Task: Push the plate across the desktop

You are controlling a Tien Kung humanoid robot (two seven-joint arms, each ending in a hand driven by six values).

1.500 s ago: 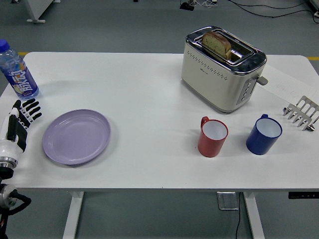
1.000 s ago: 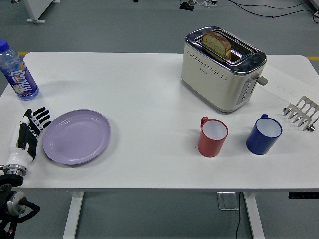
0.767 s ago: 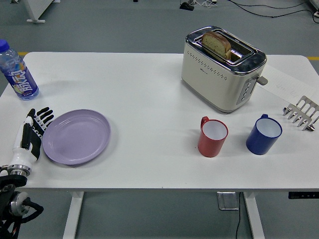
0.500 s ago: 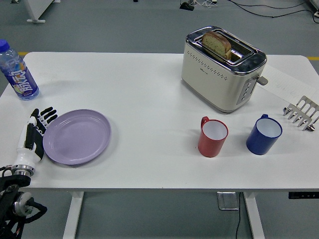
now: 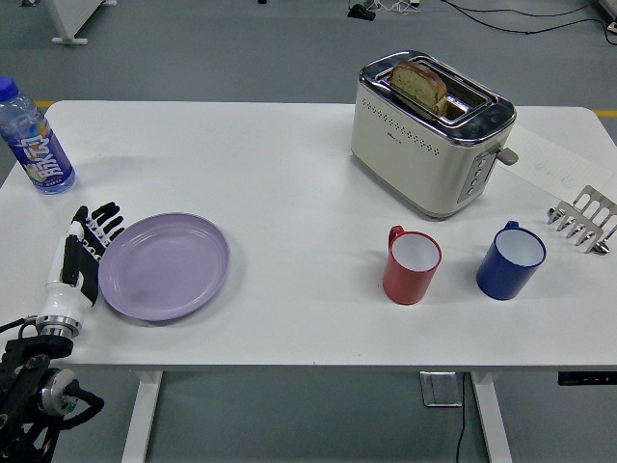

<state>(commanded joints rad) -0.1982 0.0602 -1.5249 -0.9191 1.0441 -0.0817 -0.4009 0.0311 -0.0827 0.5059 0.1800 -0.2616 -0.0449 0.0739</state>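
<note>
lilac plate (image 5: 165, 266) flat on the white worktop (image 5: 289, 193), left of centre, toward the near edge. left hand (image 5: 80, 258) flat along the plate's left rim, touching it, palm side toward the plate; fingers (image 5: 99, 220) straight, spread apart, gripping nothing. wrist and black forearm trailing off past the near-left corner of the worktop. right hand out of view.

blue-labelled water bottle (image 5: 32, 138) upright at the far-left corner, well apart from the plate. cream and chrome toaster (image 5: 430, 130) at the far side, right of centre, set at an angle, with a slice of bread (image 5: 419, 85) standing up out of one slot. red mug (image 5: 412, 265) in front of the toaster, handle toward the far left; blue mug (image 5: 510, 260) just to its right, apart from it, handle toward the far side; both upright. metal toast rack (image 5: 584, 220) near the right edge. pale sheet of paper (image 5: 552, 164) lying flat between toaster and rack. grey floor beyond the worktop, cables (image 5: 501, 12) at the top.
</note>
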